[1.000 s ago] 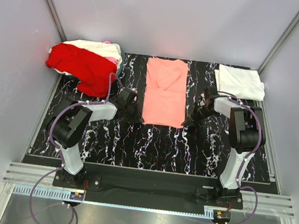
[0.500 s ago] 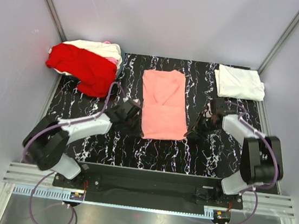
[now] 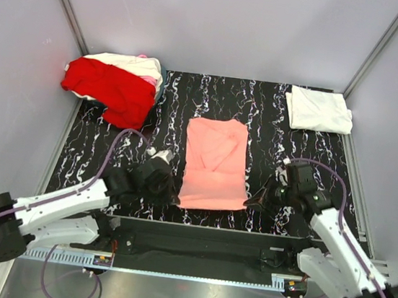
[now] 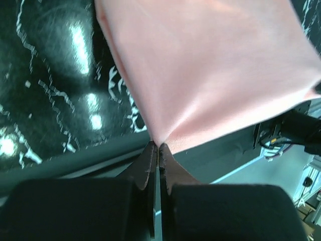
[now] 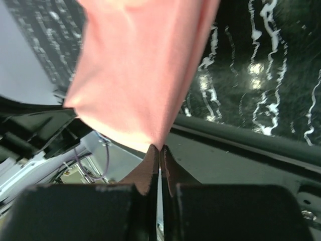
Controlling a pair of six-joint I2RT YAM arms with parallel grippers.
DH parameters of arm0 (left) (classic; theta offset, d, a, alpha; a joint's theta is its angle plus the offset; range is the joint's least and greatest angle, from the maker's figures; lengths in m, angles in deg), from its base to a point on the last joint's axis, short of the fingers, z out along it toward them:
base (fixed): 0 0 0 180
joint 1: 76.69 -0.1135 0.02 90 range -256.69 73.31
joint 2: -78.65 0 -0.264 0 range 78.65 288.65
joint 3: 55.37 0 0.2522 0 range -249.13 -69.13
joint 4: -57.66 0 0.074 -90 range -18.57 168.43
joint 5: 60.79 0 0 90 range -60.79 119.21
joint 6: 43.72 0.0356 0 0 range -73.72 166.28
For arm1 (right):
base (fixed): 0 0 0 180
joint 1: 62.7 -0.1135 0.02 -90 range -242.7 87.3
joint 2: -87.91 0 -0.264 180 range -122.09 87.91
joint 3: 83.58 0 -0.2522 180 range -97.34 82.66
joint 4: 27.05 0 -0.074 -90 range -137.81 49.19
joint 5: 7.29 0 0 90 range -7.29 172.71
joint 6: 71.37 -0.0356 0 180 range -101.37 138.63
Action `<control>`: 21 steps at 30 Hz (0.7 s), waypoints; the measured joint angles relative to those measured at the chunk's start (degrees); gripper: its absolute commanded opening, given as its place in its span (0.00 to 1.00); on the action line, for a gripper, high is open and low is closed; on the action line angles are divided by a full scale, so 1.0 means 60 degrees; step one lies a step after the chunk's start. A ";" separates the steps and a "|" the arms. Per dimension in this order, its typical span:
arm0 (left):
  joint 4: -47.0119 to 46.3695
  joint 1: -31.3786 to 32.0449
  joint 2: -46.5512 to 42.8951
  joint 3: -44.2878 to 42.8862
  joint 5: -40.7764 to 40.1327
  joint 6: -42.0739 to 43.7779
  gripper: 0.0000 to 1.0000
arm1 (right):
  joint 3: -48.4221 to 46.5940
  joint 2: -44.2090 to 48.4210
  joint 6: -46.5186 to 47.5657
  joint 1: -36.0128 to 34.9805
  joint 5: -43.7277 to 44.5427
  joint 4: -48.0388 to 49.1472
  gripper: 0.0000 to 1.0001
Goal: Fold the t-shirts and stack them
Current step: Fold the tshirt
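Observation:
A salmon-pink t-shirt [image 3: 215,164], folded into a long strip, lies on the black marbled mat with its near end pulled close to the front edge. My left gripper [image 3: 172,198] is shut on its near left corner; the cloth [image 4: 200,70] fans out from the pinched fingertips [image 4: 150,150]. My right gripper [image 3: 252,201] is shut on the near right corner, with the pink fabric [image 5: 140,70] stretched away from its tips. A folded white t-shirt [image 3: 320,109] rests at the back right. A bright red t-shirt [image 3: 112,89] tops a loose pile at the back left.
The pile at the back left also holds cream and pale pink shirts [image 3: 138,65]. The mat's front edge [image 3: 204,228] and the black base rail run just below the grippers. Grey walls close in the back and both sides.
Both arms have drawn back toward the near edge, dragging the salmon-pink t-shirt by its near corners from the back of the mat to the front.

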 measured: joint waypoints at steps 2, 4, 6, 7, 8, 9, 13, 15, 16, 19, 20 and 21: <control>0.0401 0.0058 -0.0335 0.0036 -0.0011 -0.0124 0.02 | -0.0044 0.0645 -0.0215 -0.0007 -0.0018 -0.0280 0.00; 0.0645 0.0062 -0.0619 0.0022 -0.0055 -0.0197 0.04 | -0.0182 0.0867 -0.0361 -0.0040 -0.0084 -0.0576 0.00; 0.0987 0.0062 -0.0736 -0.0138 -0.0131 -0.0197 0.06 | -0.0423 0.0699 -0.0404 -0.0055 -0.0106 -0.0798 0.00; 0.1166 0.0062 -0.0707 -0.0331 -0.0215 -0.0164 0.06 | -0.0601 0.0525 -0.0404 -0.0055 -0.0102 -0.0911 0.00; 0.1275 0.0066 -0.0663 -0.0514 -0.0306 -0.0135 0.06 | -0.0801 0.0306 -0.0397 -0.0055 -0.0087 -0.0943 0.00; 0.1494 0.0058 -0.0539 -0.0809 -0.0412 -0.0062 0.06 | -0.1045 0.0018 -0.0357 -0.0055 -0.0036 -0.1027 0.00; 0.2058 -0.0171 0.0386 -0.2364 -0.0878 0.0481 0.06 | -0.2229 -0.0940 -0.0102 -0.0051 0.0484 -0.1337 0.00; 0.2313 -0.0393 0.0896 -0.2987 -0.0885 0.0780 0.06 | -0.2721 -0.1297 0.0025 -0.0055 0.0714 -0.1483 0.00; 0.2255 -0.0568 0.1213 -0.3275 -0.0882 0.0954 0.06 | -0.2951 -0.1472 0.0087 -0.0055 0.0882 -0.1479 0.00; 0.2211 -0.1042 0.1767 -0.3628 -0.0816 0.1359 0.06 | -0.3355 -0.1872 0.0193 -0.0044 0.1115 -0.1446 0.00; 0.2222 -0.1239 0.1953 -0.3730 -0.0754 0.1508 0.06 | -0.3446 -0.2040 0.0222 -0.0044 0.1155 -0.1435 0.00; 0.2208 -0.1370 0.2069 -0.3803 -0.0729 0.1617 0.06 | -0.3526 -0.2211 0.0251 -0.0044 0.1177 -0.1435 0.00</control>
